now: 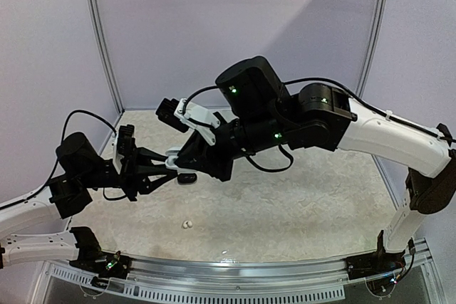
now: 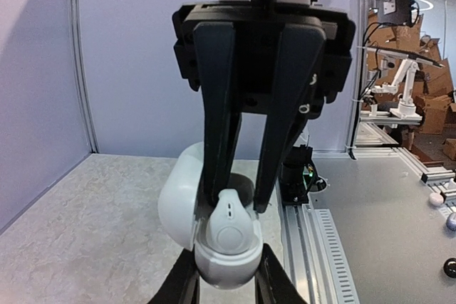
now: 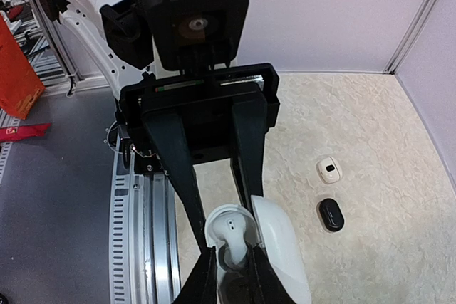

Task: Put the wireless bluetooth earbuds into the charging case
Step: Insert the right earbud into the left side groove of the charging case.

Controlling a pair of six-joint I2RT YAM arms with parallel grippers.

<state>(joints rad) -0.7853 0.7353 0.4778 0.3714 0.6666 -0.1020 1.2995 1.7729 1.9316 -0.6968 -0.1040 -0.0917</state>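
One closed white case (image 3: 329, 169): right wrist only.

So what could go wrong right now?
The white earbud is only pinched between the right fingers at the mouth of the open case, so it might slip and drop to the table. The case hangs in the air in the left fingers; a hard push could twist it loose. The bud may also go in crooked.
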